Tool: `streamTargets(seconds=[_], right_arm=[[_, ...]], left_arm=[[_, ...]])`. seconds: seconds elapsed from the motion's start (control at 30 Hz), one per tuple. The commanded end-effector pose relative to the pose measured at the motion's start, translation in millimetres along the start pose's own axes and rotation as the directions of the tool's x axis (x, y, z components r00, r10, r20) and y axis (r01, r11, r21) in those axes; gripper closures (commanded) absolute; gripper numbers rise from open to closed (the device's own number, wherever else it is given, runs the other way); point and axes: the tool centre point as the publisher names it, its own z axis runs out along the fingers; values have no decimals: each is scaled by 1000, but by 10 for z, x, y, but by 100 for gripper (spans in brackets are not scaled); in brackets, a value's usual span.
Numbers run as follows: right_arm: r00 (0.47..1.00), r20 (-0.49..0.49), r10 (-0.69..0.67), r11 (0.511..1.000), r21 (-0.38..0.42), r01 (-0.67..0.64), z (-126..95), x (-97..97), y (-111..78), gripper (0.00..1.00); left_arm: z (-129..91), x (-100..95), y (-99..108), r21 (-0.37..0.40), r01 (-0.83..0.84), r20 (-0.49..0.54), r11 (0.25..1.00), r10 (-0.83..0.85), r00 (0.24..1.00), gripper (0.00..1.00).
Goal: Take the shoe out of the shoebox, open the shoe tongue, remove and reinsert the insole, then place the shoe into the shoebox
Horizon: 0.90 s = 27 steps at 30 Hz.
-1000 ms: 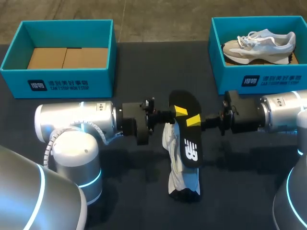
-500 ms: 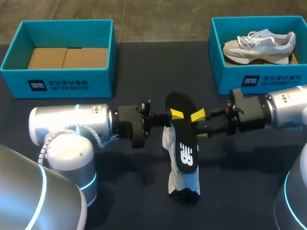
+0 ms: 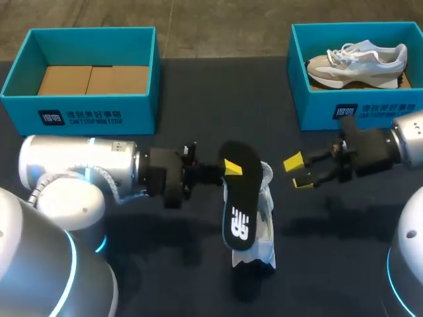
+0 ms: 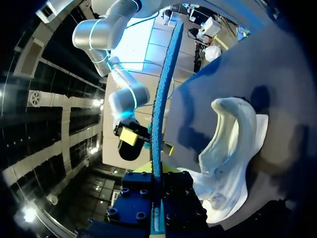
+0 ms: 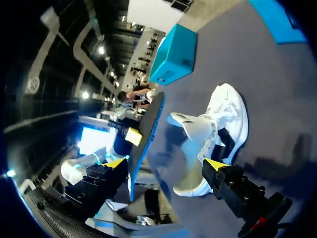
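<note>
One dark desk (image 3: pixel 198 86) carries everything. Two silver arms come in low over it, the left arm (image 3: pixel 79 165) from the left edge and the right arm (image 3: pixel 410 135) from the right edge.

Two teal boxes stand along the far edge. The left box (image 3: pixel 79 115), at the far left corner, holds only a sheet of cardboard (image 3: pixel 92 79). The right box (image 3: pixel 370 109), at the far right corner, holds a grey shoe (image 3: pixel 360 63) sitting upright on its sole.

That makes two shoes. The other is a white shoe (image 3: pixel 263 228) out on the desk, in the middle near the near edge, with its opening pulled wide.

One black insole (image 3: pixel 239 198) is off the desk, above the white shoe and partly covering it in the head view. The left gripper (image 3: pixel 228 170) pinches it by one end; in the left wrist view it stands edge-on between the fingers, with the white shoe just beside it.

The right gripper (image 3: pixel 299 172) hangs to the right of the insole, apart from it, fingers spread and holding nothing. In the right wrist view the white shoe lies ahead of it.
</note>
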Motion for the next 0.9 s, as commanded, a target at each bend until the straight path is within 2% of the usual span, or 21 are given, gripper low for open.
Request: streamTargets(seconds=[0.03,0.2,0.4,0.67,0.8,0.9], right_arm=[[998,52,-46,999,8,46,-188,70,-102,0],[989,123,-79,996,38,75,-256,35,-140,0],[989,123,-79,996,38,75,-256,35,-140,0],[989,123,-79,996,38,75,-256,35,-140,0],[940,217,-264,965,50,259,-354,94,-189,0],[891,250,-380,925,108,364,-423,81,-253,0]], left_arm=[[-189,-39,-119,10,28,-51,1000,-28,998,100],[-219,-25,-218,13,65,-68,998,-64,996,100],[-276,-45,-344,-62,31,-103,998,-37,994,100],[-276,-45,-344,-62,31,-103,998,-37,994,100],[-260,-8,-374,-53,55,-124,997,-61,990,100],[-290,26,-384,-44,108,-137,993,-113,984,100]])
